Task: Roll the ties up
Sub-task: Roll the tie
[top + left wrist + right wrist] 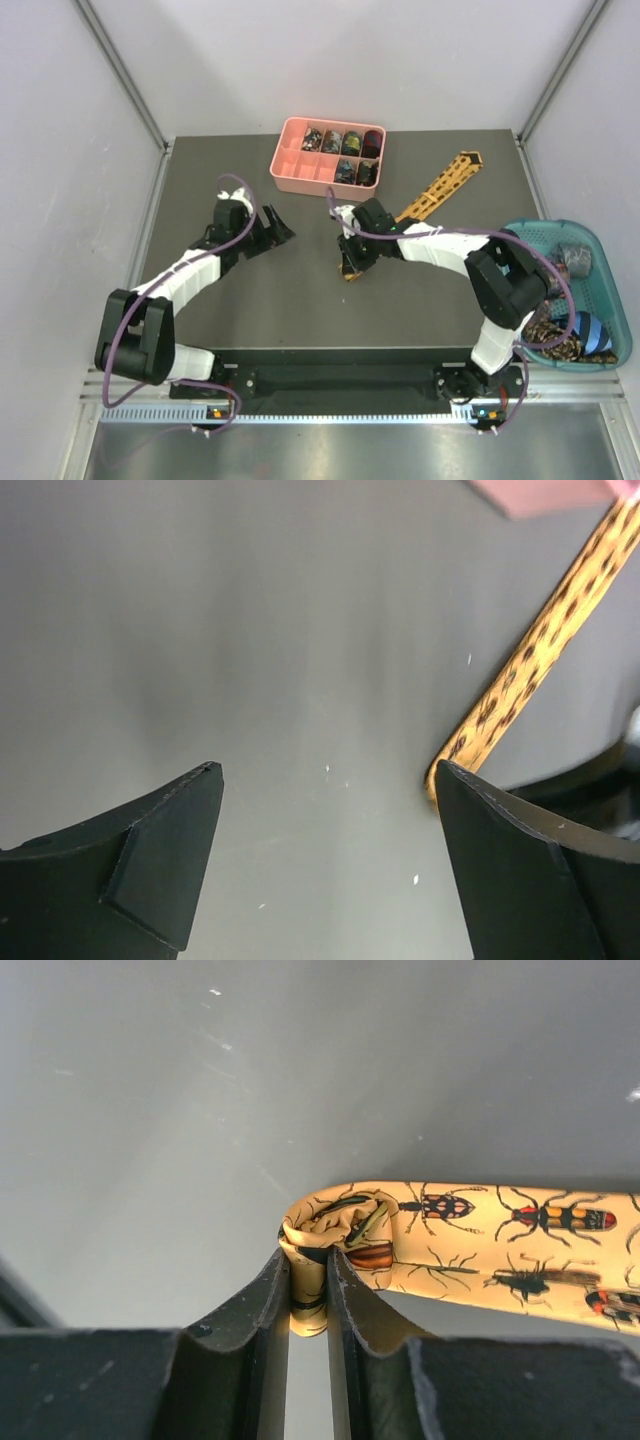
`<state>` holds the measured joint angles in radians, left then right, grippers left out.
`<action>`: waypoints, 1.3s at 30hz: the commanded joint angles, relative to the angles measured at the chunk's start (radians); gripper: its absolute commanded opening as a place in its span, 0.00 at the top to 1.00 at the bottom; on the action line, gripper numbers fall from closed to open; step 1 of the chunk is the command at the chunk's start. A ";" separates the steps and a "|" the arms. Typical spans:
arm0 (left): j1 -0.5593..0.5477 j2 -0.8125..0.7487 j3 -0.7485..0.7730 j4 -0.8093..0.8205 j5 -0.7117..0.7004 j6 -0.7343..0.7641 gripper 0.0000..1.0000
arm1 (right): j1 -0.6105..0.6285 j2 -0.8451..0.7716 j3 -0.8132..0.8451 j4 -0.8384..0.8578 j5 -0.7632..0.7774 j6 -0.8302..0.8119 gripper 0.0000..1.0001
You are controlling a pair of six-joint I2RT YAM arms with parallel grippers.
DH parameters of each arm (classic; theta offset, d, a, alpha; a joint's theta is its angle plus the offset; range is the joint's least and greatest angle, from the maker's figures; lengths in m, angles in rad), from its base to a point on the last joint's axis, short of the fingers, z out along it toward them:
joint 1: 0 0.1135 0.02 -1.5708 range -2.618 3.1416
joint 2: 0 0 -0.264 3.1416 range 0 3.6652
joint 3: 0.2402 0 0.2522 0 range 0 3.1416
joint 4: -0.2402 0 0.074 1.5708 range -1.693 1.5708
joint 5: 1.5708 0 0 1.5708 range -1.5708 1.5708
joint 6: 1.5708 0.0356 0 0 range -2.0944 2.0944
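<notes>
A golden-yellow tie (pixel 440 187) with dark insect prints lies on the dark table, running diagonally from the back right toward the middle. My right gripper (pixel 350 262) is shut on the tie's near end, which is folded over into a small curl (pixel 335 1225) between the fingers (pixel 268 1295). My left gripper (pixel 283 233) is open and empty, low over the bare table to the left of the tie; the tie (pixel 535 650) shows beside its right finger (pixel 500 850). Other ties (pixel 570 330) lie in the teal basket.
A pink compartment tray (pixel 300 170) with several dark rolled ties stands at the back middle; its corner shows in the left wrist view (pixel 545 492). A teal basket (pixel 540 232) sits off the table's right edge. White walls enclose the table.
</notes>
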<state>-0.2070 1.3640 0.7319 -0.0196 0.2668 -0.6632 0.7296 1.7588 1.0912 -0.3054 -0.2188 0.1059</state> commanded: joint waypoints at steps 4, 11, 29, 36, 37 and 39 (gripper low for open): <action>-0.175 -0.014 0.004 0.055 -0.119 0.131 0.10 | -0.125 0.053 -0.019 0.126 -0.469 0.067 1.00; -0.337 0.007 0.029 0.063 -0.189 0.299 0.10 | -0.193 0.119 -0.010 0.173 -0.640 0.106 1.00; -0.572 0.213 0.141 0.107 -0.202 0.522 0.10 | -0.302 0.272 0.113 0.075 -0.817 0.064 1.00; -0.598 0.316 0.213 0.072 -0.236 0.565 0.09 | -0.320 0.284 0.133 0.026 -0.784 0.014 1.00; -0.598 0.337 0.228 0.063 -0.242 0.571 0.08 | -0.325 0.286 0.136 0.023 -0.784 0.014 1.00; -0.600 0.359 0.257 0.049 -0.256 0.585 0.06 | -0.331 0.295 0.144 0.009 -0.778 0.008 1.00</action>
<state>-0.8009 1.6978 0.9257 0.0338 0.0467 -0.1219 0.4213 2.0327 1.1969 -0.2726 -1.0164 0.1719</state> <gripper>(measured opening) 0.937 0.166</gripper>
